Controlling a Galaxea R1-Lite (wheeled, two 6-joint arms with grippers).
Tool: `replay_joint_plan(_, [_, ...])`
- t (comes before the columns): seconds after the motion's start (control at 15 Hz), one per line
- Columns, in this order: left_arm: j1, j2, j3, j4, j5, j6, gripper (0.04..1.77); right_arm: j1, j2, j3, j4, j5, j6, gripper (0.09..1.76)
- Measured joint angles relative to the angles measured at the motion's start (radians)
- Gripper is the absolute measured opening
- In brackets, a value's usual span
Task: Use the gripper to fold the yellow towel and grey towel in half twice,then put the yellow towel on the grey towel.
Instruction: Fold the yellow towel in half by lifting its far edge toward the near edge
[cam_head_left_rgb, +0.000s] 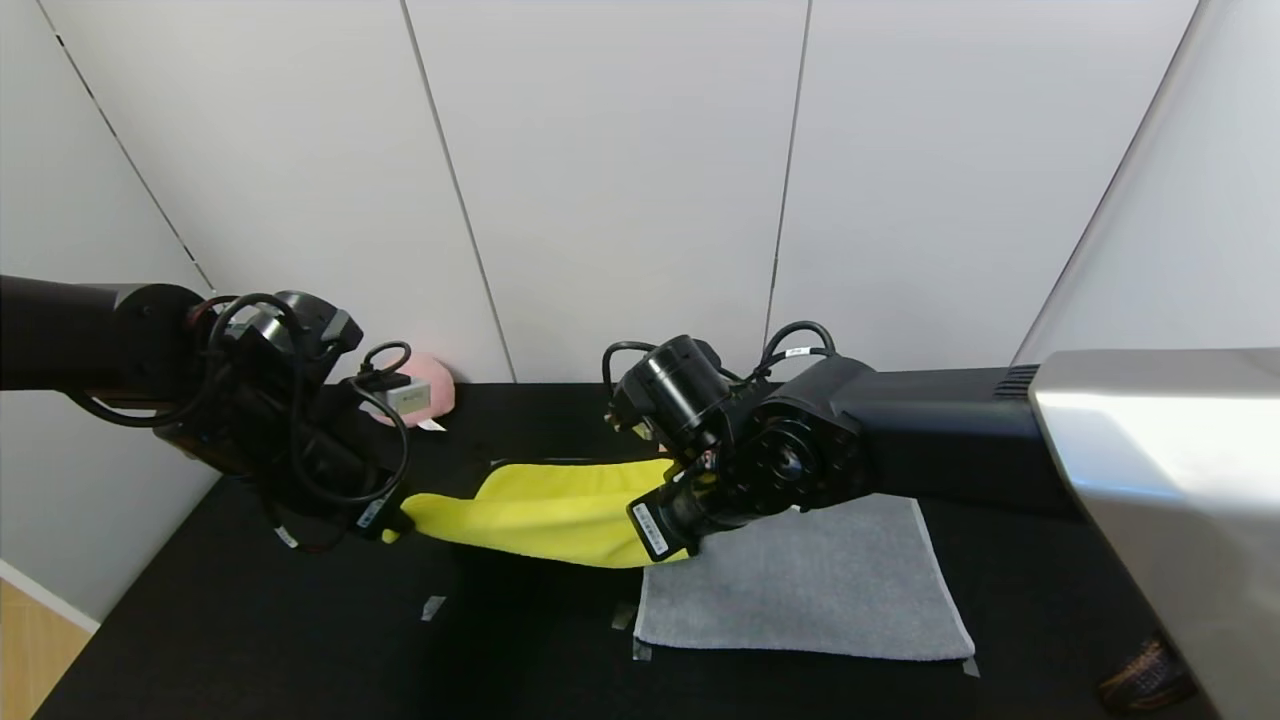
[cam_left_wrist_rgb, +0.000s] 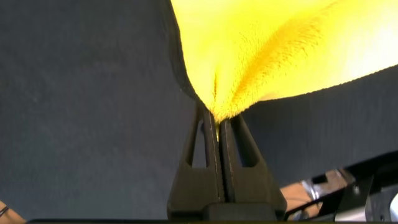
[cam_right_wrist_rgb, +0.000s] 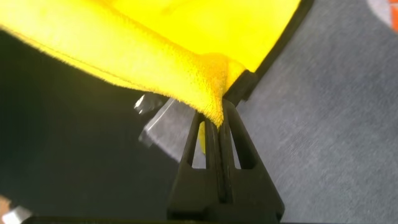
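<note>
The yellow towel (cam_head_left_rgb: 545, 510) hangs stretched in the air between both grippers, above the black table. My left gripper (cam_head_left_rgb: 398, 522) is shut on its left end; the left wrist view shows the jaws pinching the yellow towel (cam_left_wrist_rgb: 273, 50) at my left gripper (cam_left_wrist_rgb: 217, 119). My right gripper (cam_head_left_rgb: 672, 540) is shut on the right end, just over the near left corner of the grey towel (cam_head_left_rgb: 810, 590). In the right wrist view the yellow towel (cam_right_wrist_rgb: 155, 43) bunches at my right gripper (cam_right_wrist_rgb: 214, 121), with the grey towel (cam_right_wrist_rgb: 336, 137) below. The grey towel lies flat and spread out on the table.
A pink plush peach (cam_head_left_rgb: 425, 390) sits at the back left by the wall. Bits of tape (cam_head_left_rgb: 432, 606) mark the black table (cam_head_left_rgb: 300, 640). A dark object (cam_head_left_rgb: 1145, 680) lies at the near right corner. The wall stands close behind.
</note>
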Motion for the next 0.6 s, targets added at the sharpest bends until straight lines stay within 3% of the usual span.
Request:
replay_joint_plan(0.2, [-0.002,0.021,-0.005,-0.039,-0.004,-0.024,0.12,-0.024,0.032,-0.004,-0.074,-0.027,0.002,0.11])
replay_joint_plan(0.6, [-0.011,0.098,-0.018,-0.224,-0.005,-0.133,0.12,-0.062,0.065,-0.005,-0.171,-0.054,0.0,0.11])
